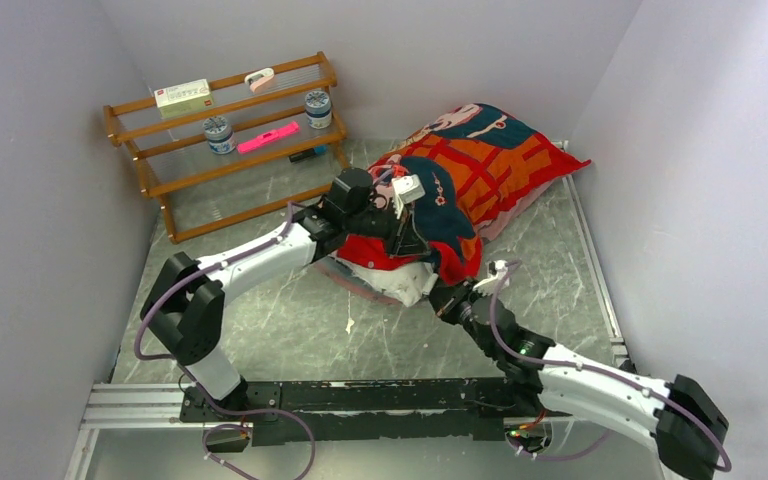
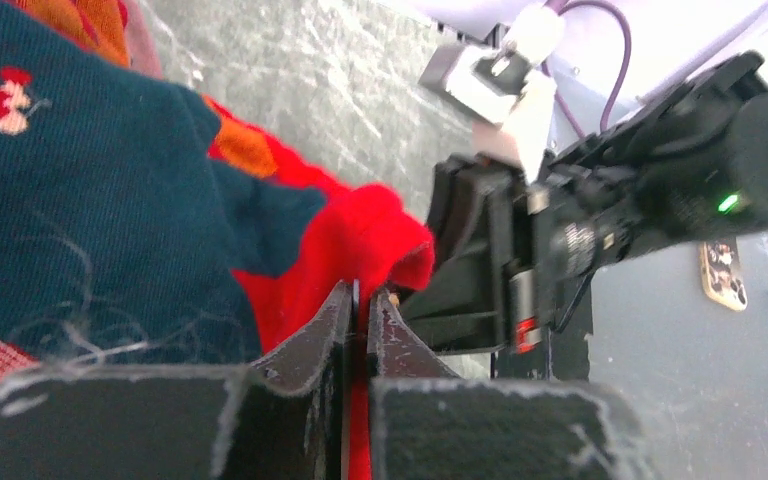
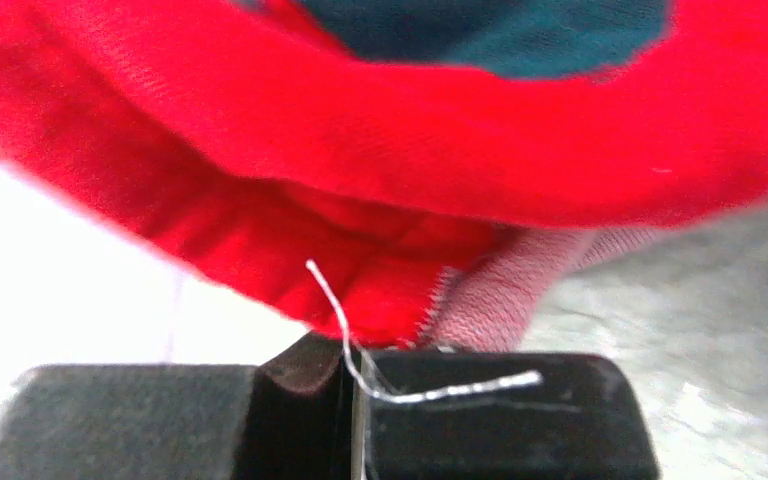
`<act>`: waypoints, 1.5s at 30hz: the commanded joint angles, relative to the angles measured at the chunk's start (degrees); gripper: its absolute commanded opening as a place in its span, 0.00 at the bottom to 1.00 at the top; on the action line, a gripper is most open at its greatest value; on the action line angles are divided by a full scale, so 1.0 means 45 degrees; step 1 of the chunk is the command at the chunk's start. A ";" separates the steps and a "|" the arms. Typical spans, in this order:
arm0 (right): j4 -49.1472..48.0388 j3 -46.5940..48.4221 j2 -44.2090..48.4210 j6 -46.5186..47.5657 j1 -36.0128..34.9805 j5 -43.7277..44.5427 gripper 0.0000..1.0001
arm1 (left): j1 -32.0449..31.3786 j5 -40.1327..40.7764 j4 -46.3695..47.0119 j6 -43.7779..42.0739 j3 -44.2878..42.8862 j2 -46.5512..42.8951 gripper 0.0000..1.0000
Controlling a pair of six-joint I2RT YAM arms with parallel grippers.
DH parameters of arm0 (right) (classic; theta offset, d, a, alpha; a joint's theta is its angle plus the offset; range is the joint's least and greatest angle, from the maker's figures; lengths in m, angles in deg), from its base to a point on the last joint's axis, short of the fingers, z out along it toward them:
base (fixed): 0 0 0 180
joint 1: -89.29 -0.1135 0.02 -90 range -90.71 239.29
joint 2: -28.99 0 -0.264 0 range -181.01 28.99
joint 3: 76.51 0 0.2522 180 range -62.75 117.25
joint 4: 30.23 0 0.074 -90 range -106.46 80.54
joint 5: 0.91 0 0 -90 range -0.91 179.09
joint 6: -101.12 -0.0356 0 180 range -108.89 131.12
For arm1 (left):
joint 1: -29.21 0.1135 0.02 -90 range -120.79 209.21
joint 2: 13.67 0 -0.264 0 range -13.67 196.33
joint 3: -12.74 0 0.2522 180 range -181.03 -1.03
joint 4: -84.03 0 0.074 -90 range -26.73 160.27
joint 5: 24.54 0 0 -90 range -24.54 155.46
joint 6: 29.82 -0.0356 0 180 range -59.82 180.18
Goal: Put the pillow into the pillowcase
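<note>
The red pillowcase point(image 1: 490, 160) with teal and orange print lies from the table's middle to the back right. The white pillow point(image 1: 400, 283) sticks out of its near, open end. My left gripper point(image 1: 412, 240) sits on top of that opening, shut on a fold of the red pillowcase point(image 2: 110, 200) hem; the cloth runs between the fingertips of the left gripper point(image 2: 363, 297). My right gripper point(image 1: 443, 290) is at the opening's near right corner. In its wrist view the right gripper point(image 3: 353, 355) is shut with the pillowcase point(image 3: 410, 130) hem pinched at its tips, a loose thread across them and the pillow point(image 3: 50, 300) to the left.
A wooden rack point(image 1: 230, 140) with jars, a box and a pink item stands at the back left. Grey walls close in on both sides. The arms' base rail point(image 1: 360, 400) runs along the near edge. The right arm point(image 2: 610, 220) fills the right of the left wrist view.
</note>
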 commanded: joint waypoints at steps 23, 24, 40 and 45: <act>-0.6045 0.0840 0.3166 0.1612 -0.0060 -0.2023 0.00 | 0.0612 -0.1123 -0.0953 -0.1419 0.0521 -0.2488 0.05; -0.6333 0.0802 0.3135 0.1403 -0.0063 -0.2174 0.00 | 0.0616 -0.1259 -0.0716 -0.1370 0.0617 -0.2556 0.05; -0.8143 0.0764 0.2229 -0.1755 -0.0055 -0.0793 0.00 | 0.0606 -0.2115 0.1689 -0.0592 0.2819 -0.3301 0.10; -0.8172 0.1026 0.1743 -0.1996 -0.0050 -0.0492 0.00 | 0.0592 -0.2327 0.3389 -0.0189 0.3730 -0.3674 0.15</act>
